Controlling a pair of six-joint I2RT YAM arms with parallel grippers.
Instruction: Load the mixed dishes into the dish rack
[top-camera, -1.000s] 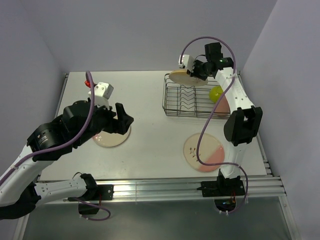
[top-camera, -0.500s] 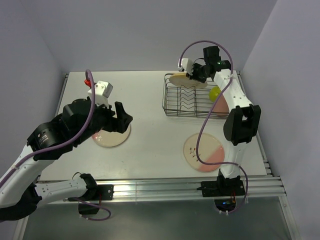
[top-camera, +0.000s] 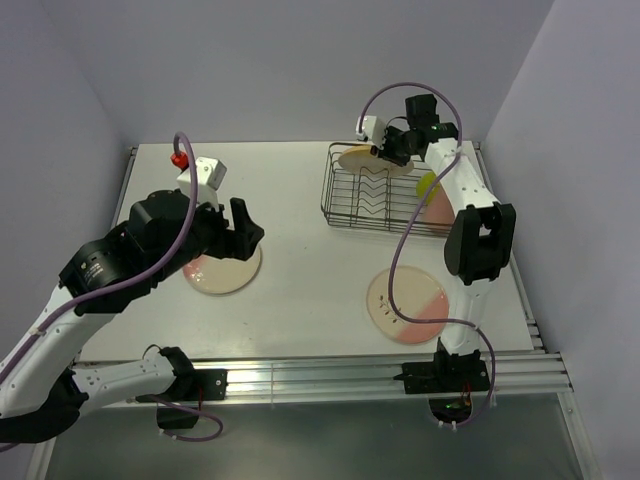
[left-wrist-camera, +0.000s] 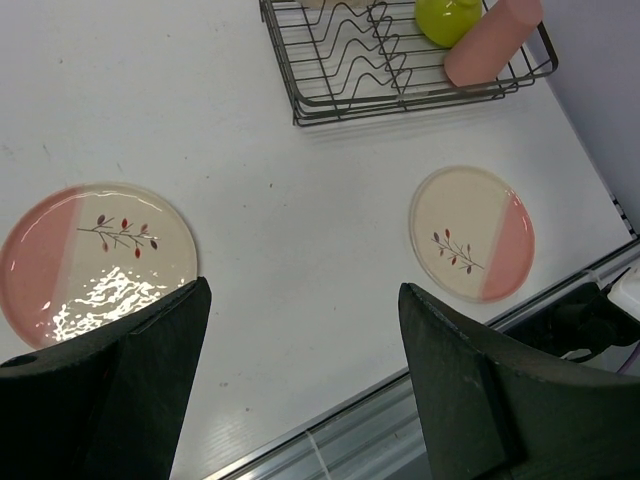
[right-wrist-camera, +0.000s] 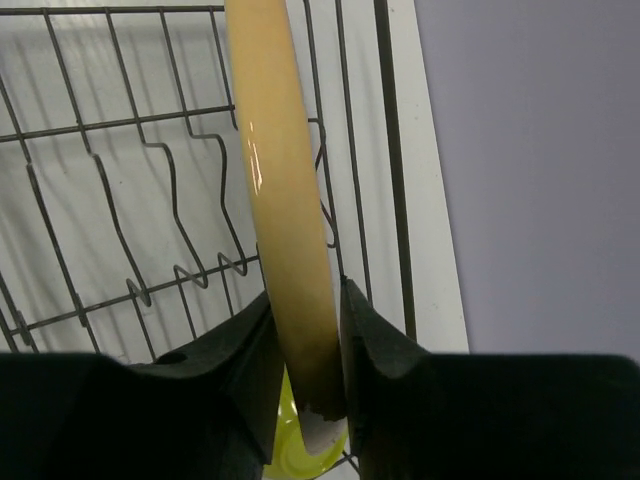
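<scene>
The black wire dish rack stands at the back right and also shows in the left wrist view. My right gripper is opening around the rim of a cream plate, edge-on over the rack's far end; in the right wrist view the plate stands among the wavy dividers. The lime-green bowl and pink cup lie at the rack's right end. Two pink-and-cream plates lie on the table, one at left, one at front right. My left gripper is open above the left plate.
The table's metal rail runs along the near edge. Walls close in behind and on both sides. A purple cable hangs along the right arm above the front-right plate.
My right gripper has tipped the cream plate more upright and lowered it toward the rack's far end. The rack has shifted slightly left. My left arm has shifted slightly.
</scene>
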